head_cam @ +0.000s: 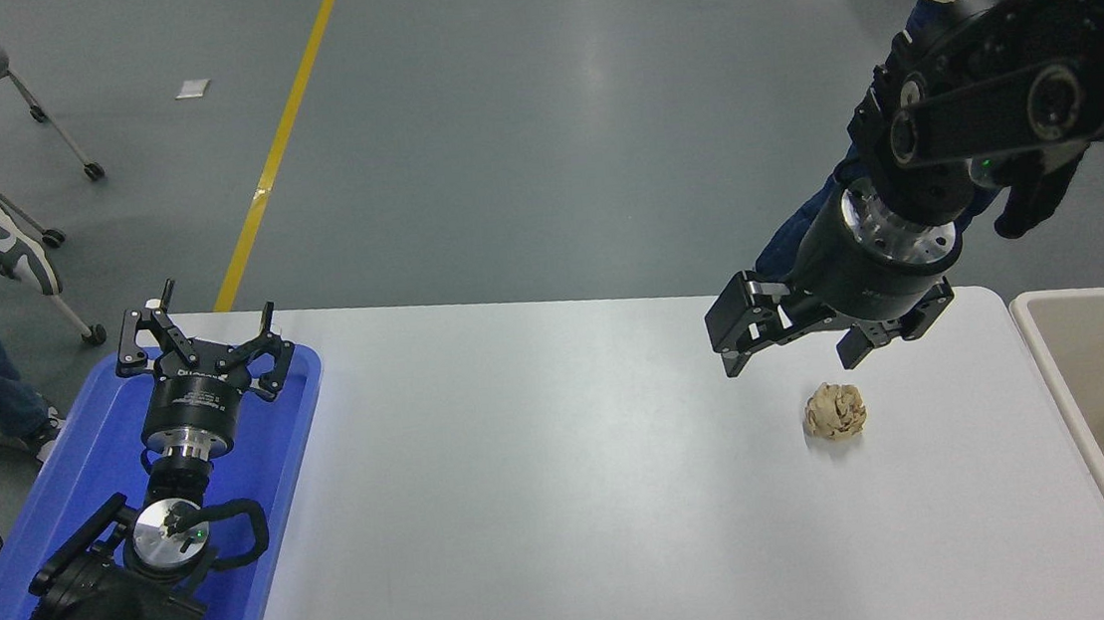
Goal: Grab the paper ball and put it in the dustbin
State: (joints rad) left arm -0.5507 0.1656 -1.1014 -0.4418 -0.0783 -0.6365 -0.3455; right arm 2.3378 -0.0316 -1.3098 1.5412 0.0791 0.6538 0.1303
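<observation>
The tan crumpled paper ball (835, 411) lies on the white table (566, 469) toward its right side. My right gripper (796, 359) hangs open well above and behind the ball, fingers pointing down, not touching it. The beige dustbin (1070, 405) stands off the table's right edge; only its pale rim and inner wall show. My left gripper (199, 326) is open and parked over the blue tray at the lower left.
A blue shallow tray (54, 553) lies on the table's left side under the left arm. A person stands behind the right arm at the top right. A seated person's legs and chairs show at the far left.
</observation>
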